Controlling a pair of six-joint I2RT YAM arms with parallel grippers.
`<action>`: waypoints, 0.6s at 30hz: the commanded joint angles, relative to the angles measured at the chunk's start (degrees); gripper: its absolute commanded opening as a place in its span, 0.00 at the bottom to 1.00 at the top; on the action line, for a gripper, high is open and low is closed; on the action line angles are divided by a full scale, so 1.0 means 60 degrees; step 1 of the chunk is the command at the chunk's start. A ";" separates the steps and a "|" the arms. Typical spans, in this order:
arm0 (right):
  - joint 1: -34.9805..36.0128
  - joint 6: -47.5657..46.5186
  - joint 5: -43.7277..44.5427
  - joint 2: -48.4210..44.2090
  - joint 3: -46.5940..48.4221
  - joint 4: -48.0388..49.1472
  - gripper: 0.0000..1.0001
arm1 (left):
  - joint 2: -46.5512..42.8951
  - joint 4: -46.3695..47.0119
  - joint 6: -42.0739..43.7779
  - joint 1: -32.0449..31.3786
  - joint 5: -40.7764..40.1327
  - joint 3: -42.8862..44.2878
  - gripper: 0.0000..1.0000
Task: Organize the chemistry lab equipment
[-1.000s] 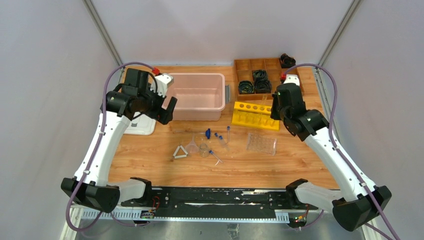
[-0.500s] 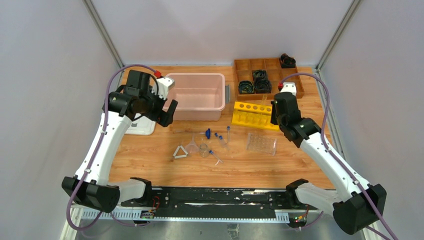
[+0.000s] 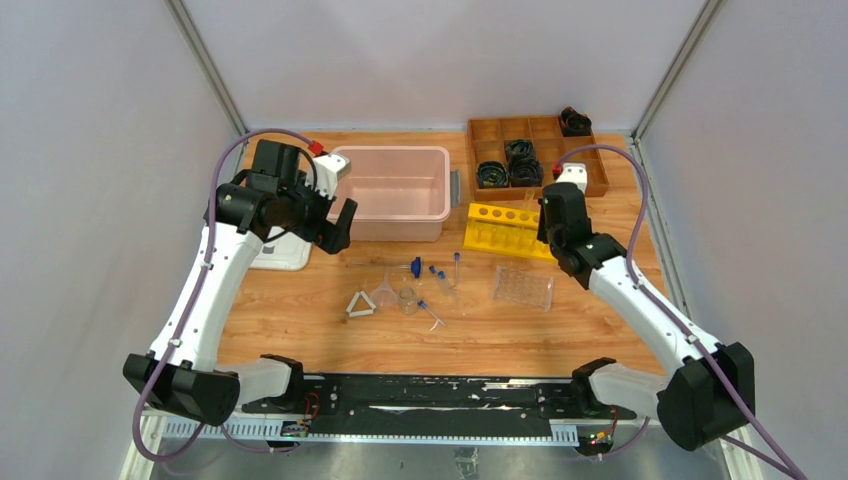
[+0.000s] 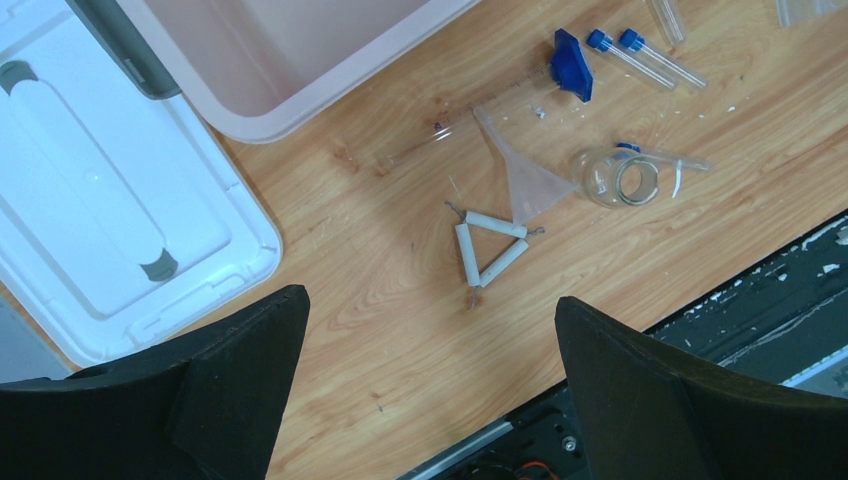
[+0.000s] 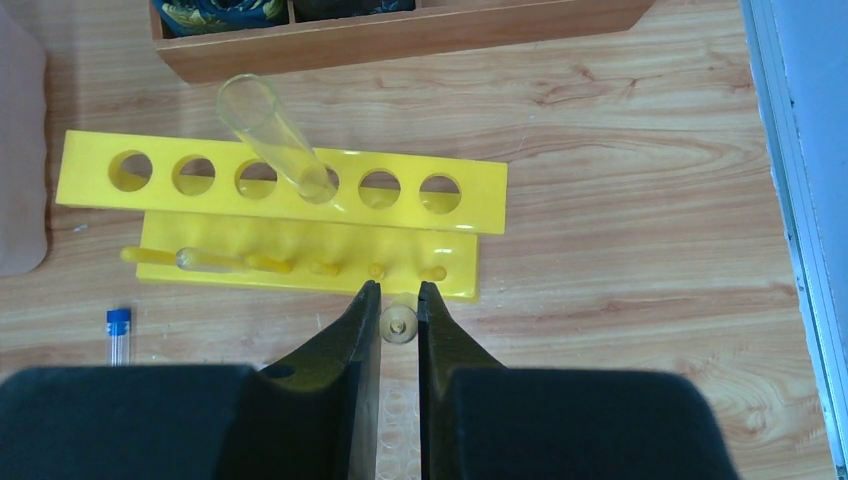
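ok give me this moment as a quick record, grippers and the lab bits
left gripper: open, holding nothing, above the triangle
right gripper: shut on a small tube, at the edge of the yellow rack
rack contents: large tube leaning in one hole
loose on table: triangle, funnel, jar, capped tubes

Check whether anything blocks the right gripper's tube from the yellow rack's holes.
Nothing visible does. The right gripper holds its tube near the yellow rack; a leaning tube fills one hole, five are free.
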 commanded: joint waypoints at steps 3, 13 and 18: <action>-0.0306 0.0229 -0.0118 0.0438 -0.0057 0.0795 0.00 | -0.0254 -0.0050 -0.0059 -0.0043 0.0343 0.0195 1.00; -0.0322 0.0422 -0.0423 0.0725 -0.0232 0.1051 0.00 | -0.0285 -0.0043 -0.0023 -0.0043 0.0450 0.0128 1.00; -0.0322 0.0428 -0.0430 0.0883 -0.0261 0.1040 0.00 | -0.0329 -0.0037 -0.0009 -0.0043 0.0480 0.0139 1.00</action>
